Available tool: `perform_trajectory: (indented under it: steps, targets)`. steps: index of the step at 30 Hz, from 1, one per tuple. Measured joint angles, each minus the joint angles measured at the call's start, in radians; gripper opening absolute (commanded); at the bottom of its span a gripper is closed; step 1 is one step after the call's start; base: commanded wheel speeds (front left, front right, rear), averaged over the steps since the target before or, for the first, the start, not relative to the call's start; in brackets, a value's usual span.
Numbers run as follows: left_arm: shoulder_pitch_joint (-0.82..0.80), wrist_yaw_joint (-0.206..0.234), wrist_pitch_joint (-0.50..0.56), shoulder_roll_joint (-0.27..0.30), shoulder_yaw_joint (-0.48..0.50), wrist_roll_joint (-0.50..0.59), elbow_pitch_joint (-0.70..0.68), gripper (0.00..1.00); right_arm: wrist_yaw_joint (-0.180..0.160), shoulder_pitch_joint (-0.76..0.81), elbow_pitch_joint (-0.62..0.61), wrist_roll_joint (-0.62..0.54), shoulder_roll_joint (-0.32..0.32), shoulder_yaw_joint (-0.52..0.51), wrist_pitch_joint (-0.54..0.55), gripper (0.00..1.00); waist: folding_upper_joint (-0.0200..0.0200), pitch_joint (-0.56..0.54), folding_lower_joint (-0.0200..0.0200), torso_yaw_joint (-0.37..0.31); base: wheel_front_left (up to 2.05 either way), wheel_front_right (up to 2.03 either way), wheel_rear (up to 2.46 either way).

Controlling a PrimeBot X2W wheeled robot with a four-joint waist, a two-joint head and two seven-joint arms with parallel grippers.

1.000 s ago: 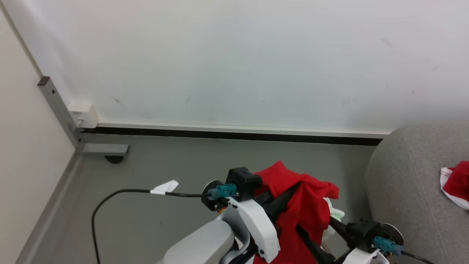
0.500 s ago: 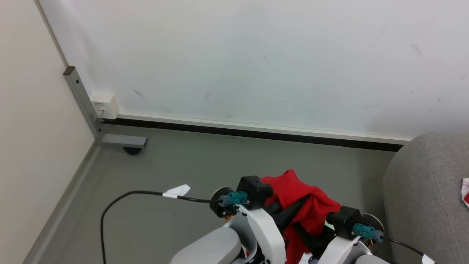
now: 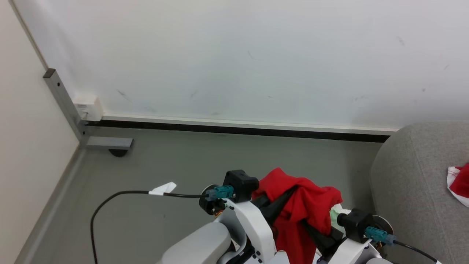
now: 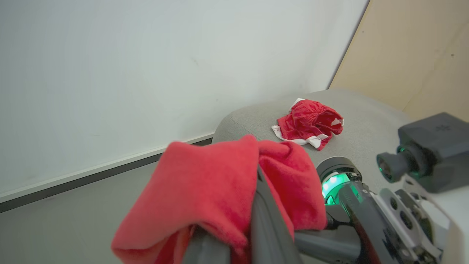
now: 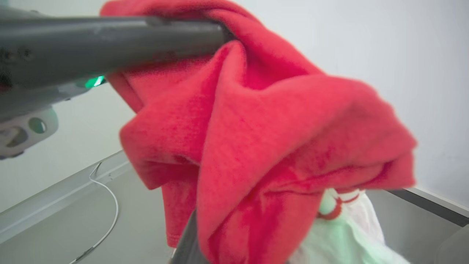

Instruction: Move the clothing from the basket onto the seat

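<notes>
Set against the picture from a second ago, the right gripper [image 3: 309,227] has changed most. Its two dark fingers stood wide apart then, low at the right of the head view. Now they are pressed together inside the folds of the red garment [image 3: 304,207], and its wrist sits a little further up and left. The left gripper [image 3: 289,194] is as it was, fingers pressed together and pinching the upper fold of the same garment. The garment hangs from it at the lower middle of the frame, over the grey floor [image 3: 165,165]. The whole head view has shifted slightly as well, so the metal post [image 3: 64,102] at the left stands a little differently; we take that for the camera, not the room.

The second red garment [image 3: 460,181], with white trim, lies crumpled on the light-grey sofa [image 3: 410,176] at the right edge of the head view, where the frame cuts it off. In the left wrist view we see it whole, right of centre.

We cannot see the fingertips of either gripper, since the fabric covers them. The hanging garment's lower end runs off the bottom of the head view. In the right wrist view a pale cloth [image 5: 340,234] with a thin red line hangs under the red folds at the lower right. We cannot tell whether it belongs to the garment.
</notes>
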Motion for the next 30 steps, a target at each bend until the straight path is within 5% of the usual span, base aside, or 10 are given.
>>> perform_trajectory:
  steps: [8,9,10,30]
  targets:
    - [-0.007,0.007,-0.004,0.007,0.009,-0.002,-0.002,0.02,0.0,0.017,-0.018,-0.01,-0.002,-0.017,-0.002,0.0,0.0,0.005,0.0,-0.037,0.0,0.0,0.0]
    - [-0.008,0.008,-0.005,0.007,0.01,-0.002,-0.004,0.37,0.0,0.019,-0.024,-0.011,-0.002,-0.026,-0.002,0.0,0.0,0.005,0.0,-0.041,0.0,0.0,0.0]
    - [-0.008,0.011,-0.008,0.007,0.011,-0.002,-0.006,0.98,0.0,0.02,-0.029,-0.015,-0.002,-0.036,-0.002,0.0,0.0,0.005,0.0,-0.045,0.0,0.0,0.0]
    - [0.019,0.044,-0.026,0.055,0.027,-0.007,-0.062,1.0,0.0,0.079,-0.148,-0.131,-0.092,-0.329,-0.002,0.0,0.0,0.017,0.0,-0.221,0.0,0.0,0.0]
